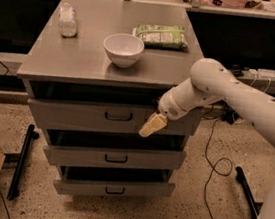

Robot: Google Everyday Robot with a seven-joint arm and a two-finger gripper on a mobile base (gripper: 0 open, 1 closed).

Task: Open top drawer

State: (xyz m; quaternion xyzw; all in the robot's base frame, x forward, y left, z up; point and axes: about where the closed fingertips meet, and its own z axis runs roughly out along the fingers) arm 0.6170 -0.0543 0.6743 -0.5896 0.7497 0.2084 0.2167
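The top drawer (76,114) is the widest of three grey metal drawers under a grey cabinet top. It has a small black loop handle (118,116) at its centre. My white arm reaches in from the right. My gripper (153,125) with pale yellowish fingers hangs in front of the top drawer's face, a little to the right of the handle and slightly below it, not touching the handle. It holds nothing that I can see.
On the cabinet top (83,64) stand a white bowl (123,48), a clear plastic bottle (67,20) and a green snack bag (161,35). Two narrower drawers (113,157) sit below. Black cables (218,167) and black rails (21,159) lie on the floor.
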